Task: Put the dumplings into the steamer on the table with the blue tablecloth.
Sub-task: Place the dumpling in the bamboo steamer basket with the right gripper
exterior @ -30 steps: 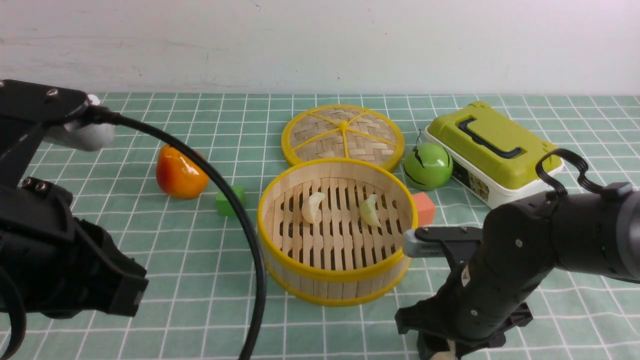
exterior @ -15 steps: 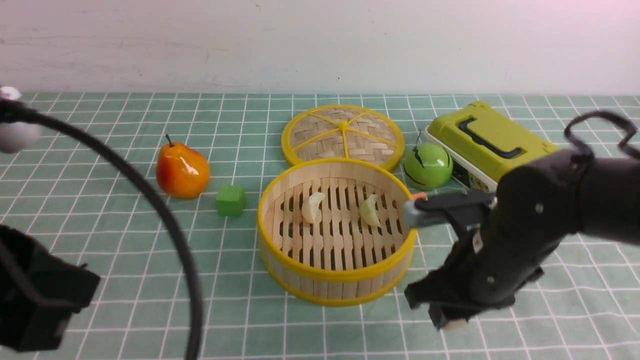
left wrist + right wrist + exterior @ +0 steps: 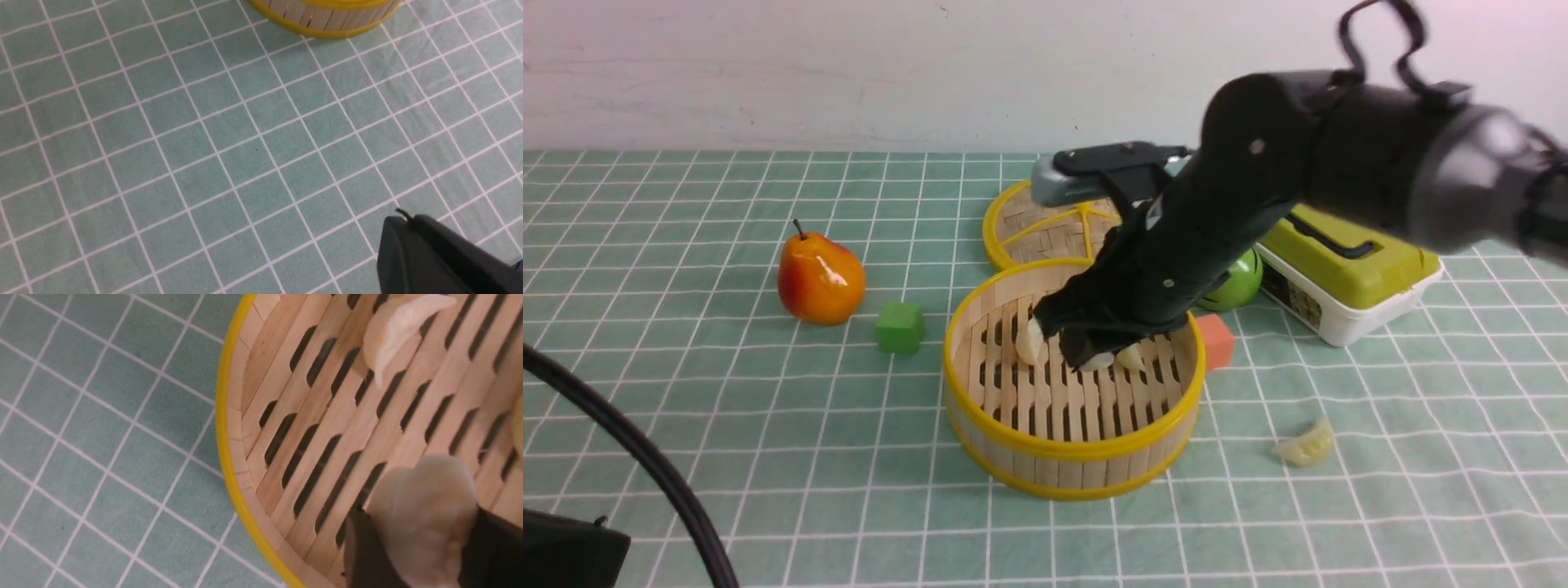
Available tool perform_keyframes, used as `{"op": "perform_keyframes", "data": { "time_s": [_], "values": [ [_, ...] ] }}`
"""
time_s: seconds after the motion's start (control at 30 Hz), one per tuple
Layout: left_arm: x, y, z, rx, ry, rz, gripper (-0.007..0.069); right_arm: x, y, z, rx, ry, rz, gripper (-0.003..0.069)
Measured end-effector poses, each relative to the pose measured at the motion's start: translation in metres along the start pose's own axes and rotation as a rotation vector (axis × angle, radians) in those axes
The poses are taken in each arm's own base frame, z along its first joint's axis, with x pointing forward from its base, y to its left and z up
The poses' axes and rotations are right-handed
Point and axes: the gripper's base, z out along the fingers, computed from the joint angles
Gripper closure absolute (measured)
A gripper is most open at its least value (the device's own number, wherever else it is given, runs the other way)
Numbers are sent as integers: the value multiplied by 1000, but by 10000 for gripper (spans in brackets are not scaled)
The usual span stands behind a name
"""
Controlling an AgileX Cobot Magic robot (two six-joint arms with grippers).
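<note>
Right hand [image 3: 1092,345] clamped on held dumpling [image 3: 423,514], low over steamer [image 3: 980,408] floor. Resting dumpling [image 3: 1031,341] just beside hand on one side, second resting dumpling [image 3: 1131,357] on the other.
Risks: opening fingers may nudge them; held dumpling may cling to pad or bounce off slats.
Fourth dumpling [image 3: 1305,445] on bench cloth, well apart from hand.
Left hand [image 3: 404,237] closed.

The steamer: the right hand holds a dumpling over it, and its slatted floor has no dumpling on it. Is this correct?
Not fully. The right hand does hold a dumpling over the steamer, but the floor is not empty: a second dumpling lies left of the hand and a third dumpling right of it. The front view shows this.
</note>
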Motion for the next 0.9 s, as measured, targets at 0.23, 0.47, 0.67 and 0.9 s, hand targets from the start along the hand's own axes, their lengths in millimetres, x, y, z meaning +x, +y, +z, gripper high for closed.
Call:
{"op": "perform_keyframes", "data": {
  "time_s": [0.23, 0.47, 0.67, 0.9],
  "values": [
    [1, 0, 2, -1, 6, -1, 638, -3, 4, 58, 30, 66, -54, 368],
    [1, 0, 2, -1, 5, -1, 634, 0, 8, 77, 97, 80, -93, 359],
    [1, 0, 2, -1, 7, -1, 627, 0, 5, 70, 130, 97, -13, 176],
    [2, 0, 2, -2, 14, -1, 624, -3, 16, -14, 142, 141, -140, 83]
  ]
}}
